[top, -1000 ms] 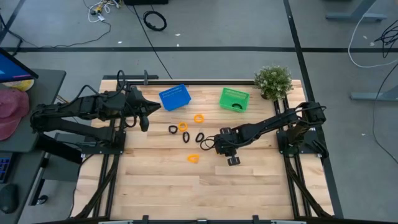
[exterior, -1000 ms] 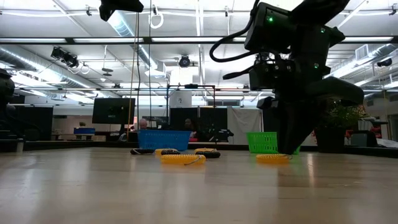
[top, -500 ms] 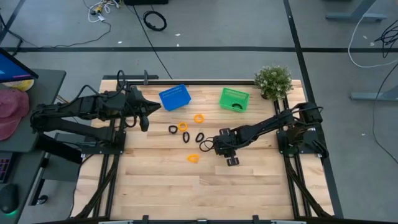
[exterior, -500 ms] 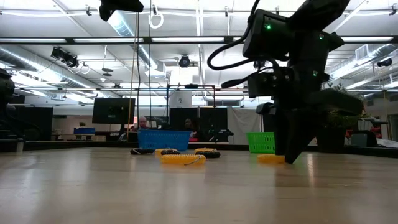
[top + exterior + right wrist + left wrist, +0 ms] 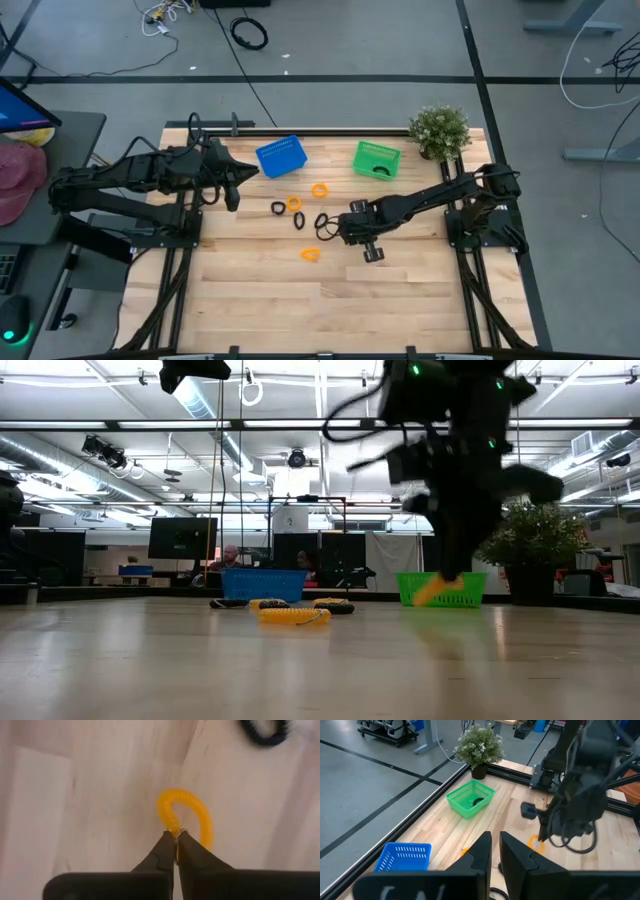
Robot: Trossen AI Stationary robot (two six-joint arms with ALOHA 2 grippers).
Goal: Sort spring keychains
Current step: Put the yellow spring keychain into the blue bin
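Note:
My right gripper [image 5: 336, 232] hovers over the middle of the table, shut on an orange spring keychain [image 5: 192, 810], which hangs clear of the wood in the low view [image 5: 440, 590]. Other keychains lie flat on the table: orange ones [image 5: 319, 190] [image 5: 295, 203] [image 5: 311, 254] and black ones [image 5: 278, 208] [image 5: 300, 221] [image 5: 322, 220]. The blue basket [image 5: 281, 156] and the green basket [image 5: 376, 159] stand near the far edge; the green one has a black piece inside. My left gripper [image 5: 232, 186] waits slightly open beside the blue basket, touching nothing. My right gripper pinches the orange keychain between its two fingertips at the small metal ring [image 5: 176, 834] where the coil's ends meet. The fingers [image 5: 162, 851] come from above, pointing down. The coiled loop hangs below them, lifted clear of the table.
A potted plant [image 5: 440, 130] stands at the far right corner, just right of the green basket. Bare wood stretches across the near half of the table [image 5: 330, 310]. People and monitors show in the room beyond the far edge.
My right gripper, shut on the orange keychain, has risen and shifted slightly toward the table's left and far side. The keychain lay on the wood a second ago and now hangs lifted clear below the fingers.

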